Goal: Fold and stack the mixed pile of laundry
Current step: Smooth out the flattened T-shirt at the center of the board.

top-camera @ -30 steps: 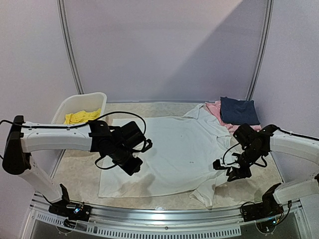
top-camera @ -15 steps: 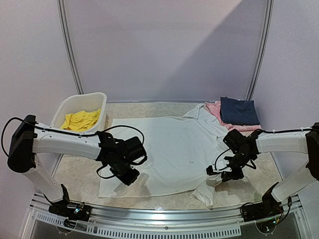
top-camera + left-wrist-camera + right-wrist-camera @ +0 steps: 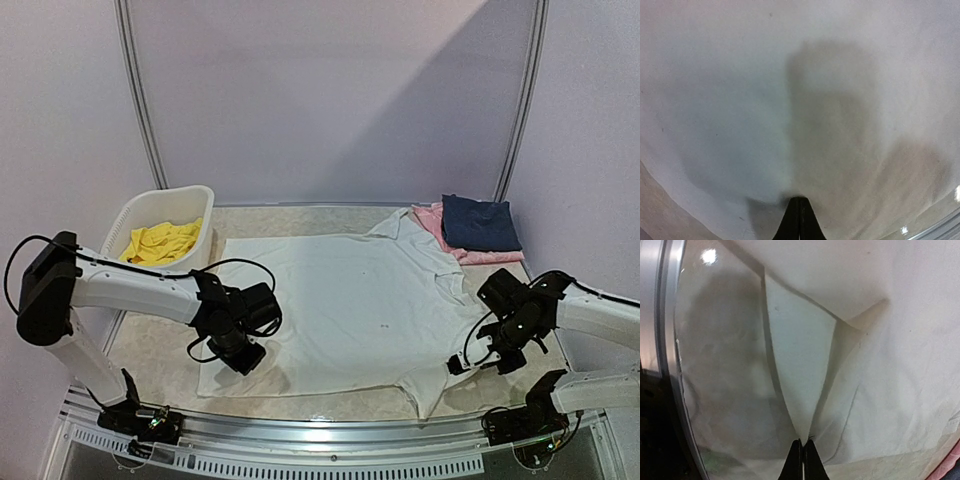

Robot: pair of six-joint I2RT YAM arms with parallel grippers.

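Observation:
The white T-shirt (image 3: 350,305) lies spread flat across the table, collar toward the back right. My left gripper (image 3: 243,358) rests on its near left part, shut on a pinch of the white cloth (image 3: 790,125), with the black fingertips (image 3: 795,210) pressed together. At the shirt's near right sleeve (image 3: 432,385), my right gripper (image 3: 462,364) is shut on a raised fold of the sleeve (image 3: 800,365), and its fingertips (image 3: 810,460) meet at the fold's point. The yellow shorts (image 3: 162,240) lie crumpled in the basket at the back left.
The white plastic basket (image 3: 160,196) stands at the back left corner. A folded navy garment (image 3: 480,222) sits on a folded pink one (image 3: 432,220) at the back right. The table's metal front rail (image 3: 320,435) runs just beyond the shirt's near hem.
Both grippers came down toward the near edge and shut on the shirt. The left one shifted left over the hem side, the right one moved right and nearer at the sleeve.

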